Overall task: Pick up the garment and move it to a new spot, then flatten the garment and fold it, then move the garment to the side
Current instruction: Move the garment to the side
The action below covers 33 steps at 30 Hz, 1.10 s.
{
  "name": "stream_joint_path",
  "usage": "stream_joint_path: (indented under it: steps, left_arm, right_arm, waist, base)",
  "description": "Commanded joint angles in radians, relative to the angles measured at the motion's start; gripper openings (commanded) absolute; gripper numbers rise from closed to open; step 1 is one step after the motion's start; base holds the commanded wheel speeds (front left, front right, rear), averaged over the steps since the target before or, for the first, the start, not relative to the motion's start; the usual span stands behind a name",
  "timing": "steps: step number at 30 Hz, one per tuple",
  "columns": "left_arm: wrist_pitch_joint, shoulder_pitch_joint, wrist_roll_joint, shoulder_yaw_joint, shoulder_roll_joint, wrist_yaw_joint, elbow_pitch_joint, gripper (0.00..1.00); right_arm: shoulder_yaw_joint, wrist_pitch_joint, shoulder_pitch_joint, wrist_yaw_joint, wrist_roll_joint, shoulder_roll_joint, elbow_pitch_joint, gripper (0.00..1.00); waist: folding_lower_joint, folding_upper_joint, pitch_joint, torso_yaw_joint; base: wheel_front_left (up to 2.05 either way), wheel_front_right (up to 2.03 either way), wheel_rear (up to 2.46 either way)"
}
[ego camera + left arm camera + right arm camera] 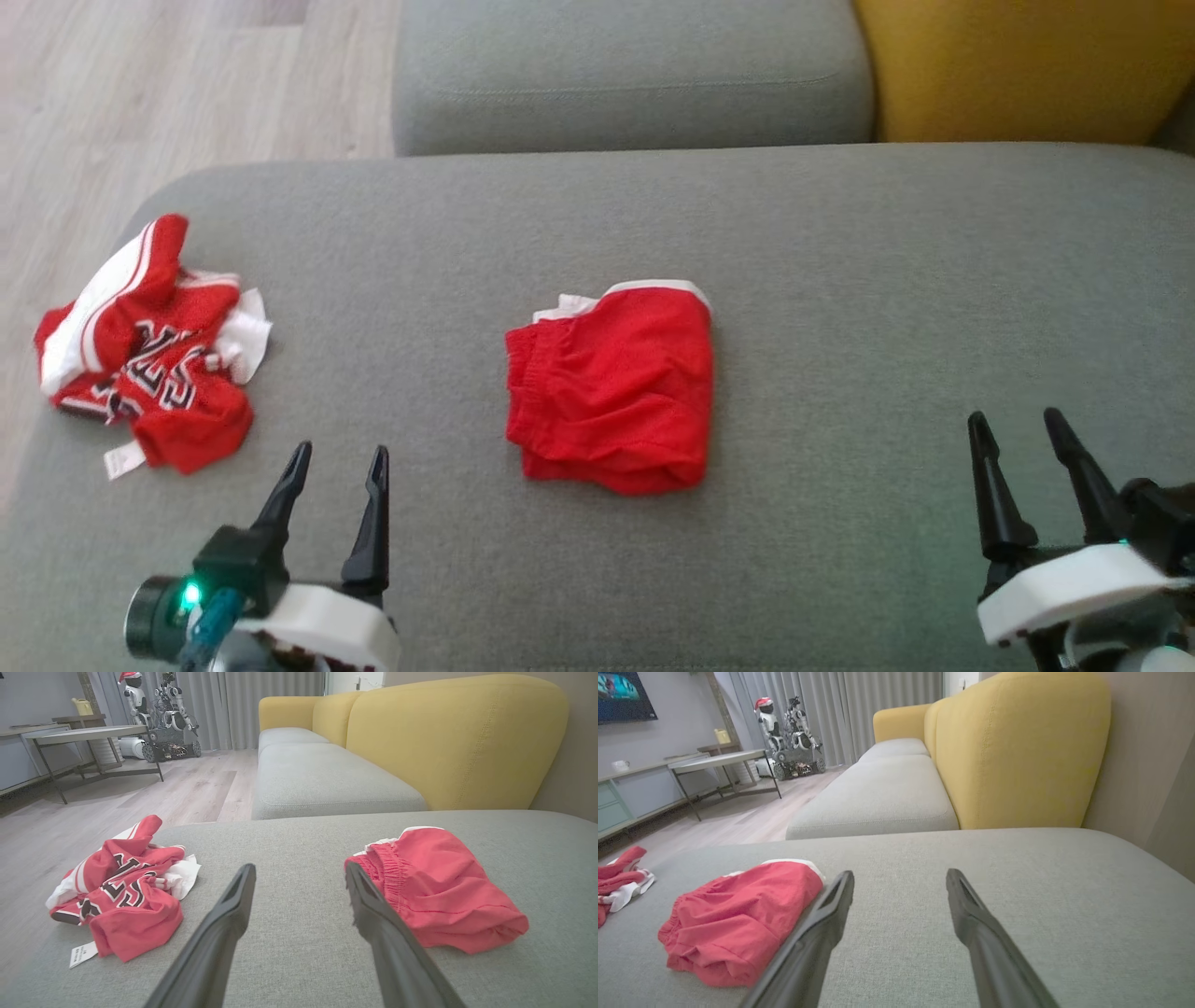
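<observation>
folded red mesh shorts with white trim lie mid-cushion on the broad grey fabric sofa seat, well clear of every edge, with bare cushion stretching wide to the right. a crumpled red-and-white lettered jersey sits hard by the seat's left edge, beside the pale wood floor. the shorts form a near-square bundle, slightly longer front to back, with the gathered waistband facing left and the white hem toward the yellow upholstered backrest. the left fingers and right fingers are spread wide and hold nothing, flanking the shorts on the near side.
</observation>
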<state>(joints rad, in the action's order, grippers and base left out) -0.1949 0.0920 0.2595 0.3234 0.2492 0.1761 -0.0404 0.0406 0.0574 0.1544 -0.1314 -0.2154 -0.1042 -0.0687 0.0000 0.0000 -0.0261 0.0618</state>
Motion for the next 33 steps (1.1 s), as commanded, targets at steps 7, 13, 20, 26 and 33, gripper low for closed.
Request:
stream_joint_path:
  steps: [7, 13, 20, 26, 33]
  left_arm:
    - [-0.016, -0.147, -0.004, -0.012, 0.01, -0.022, 0.036, 1.0]
    - [-0.039, -0.226, -0.006, 0.007, -0.017, -0.043, 0.009, 1.0]
    - [-0.059, -0.291, -0.008, 0.016, -0.052, -0.058, -0.031, 1.0]
    - [-0.065, -0.315, -0.012, 0.002, -0.062, -0.063, -0.052, 1.0]
    - [-0.067, -0.322, -0.023, -0.023, -0.067, -0.065, -0.041, 1.0]
  right_arm:
    - [-0.076, 0.005, -0.149, 0.001, -0.02, -0.008, 0.062, 1.0]
    - [-0.185, 0.028, -0.29, 0.001, -0.047, 0.0, 0.234, 1.0]
    - [-0.256, 0.109, -0.418, 0.001, -0.084, 0.002, 0.442, 1.0]
    - [-0.32, 0.153, -0.492, 0.001, -0.125, -0.009, 0.535, 1.0]
    - [-0.355, 0.139, -0.54, 0.001, -0.148, -0.037, 0.574, 0.0]
  waist:
    - [0.0, 0.0, 0.094, 0.09]
    - [0.0, 0.0, 0.174, 0.158]
    - [0.0, 0.0, 0.231, 0.208]
    - [0.0, 0.0, 0.25, 0.209]
    - [0.0, 0.0, 0.257, 0.168]
  base:
    - [0.0, 0.0, 0.0]
    - [0.0, 0.0, 0.0]
    - [0.0, 0.0, 0.0]
    - [0.0, 0.0, 0.0]
    - [0.0, 0.0, 0.0]
